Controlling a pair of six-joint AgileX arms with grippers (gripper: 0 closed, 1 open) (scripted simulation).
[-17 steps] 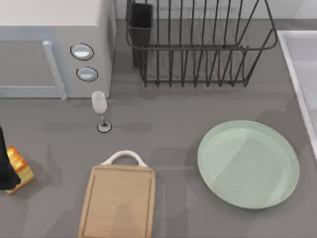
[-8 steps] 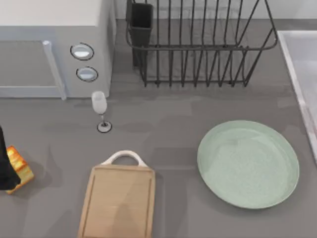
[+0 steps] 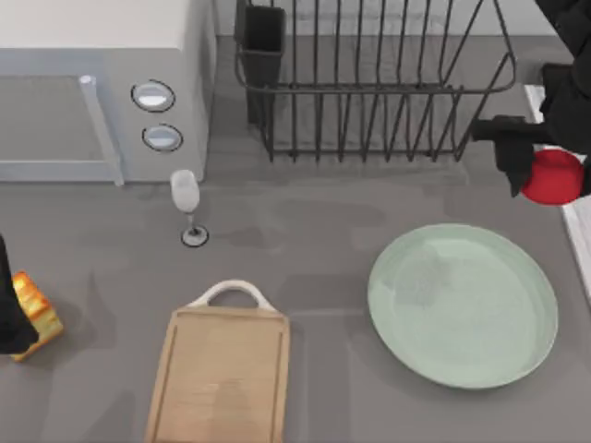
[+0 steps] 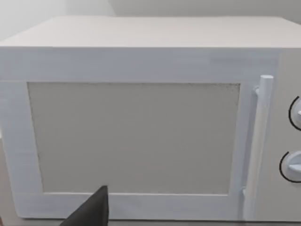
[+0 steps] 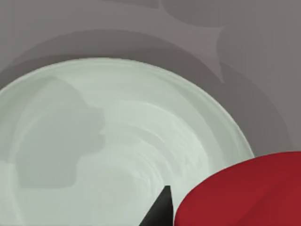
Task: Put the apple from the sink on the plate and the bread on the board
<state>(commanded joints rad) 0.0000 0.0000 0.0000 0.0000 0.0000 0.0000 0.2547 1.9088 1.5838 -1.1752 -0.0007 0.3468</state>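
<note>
**Two arms cut off at the table's edges, each with a task item**

Much of the right arm is running off the top view's upper right corner, so only part of the right gripper [image 3: 540,166] is showing. Its dark fingers are gripping the apple [image 3: 554,176], which is hanging between them over the grey counter, just beyond the far right edge of the plate [image 3: 420,314] and beside the pale rim of the sink [image 3: 577,226]. The sink itself is mostly out of frame. In the right wrist view the apple [image 5: 244,193] is sitting close against one dark fingertip [image 5: 160,209], with the plate [image 5: 94,141] lying underneath and apart from it.

At the left edge, the left gripper [image 3: 11,309] is showing only as a dark sliver touching the bread [image 3: 35,309]; whether its fingers are closed on the bread cannot be told. The bread is resting well left of the board [image 3: 222,378]. The left wrist view is facing the microwave [image 4: 141,117].
</note>
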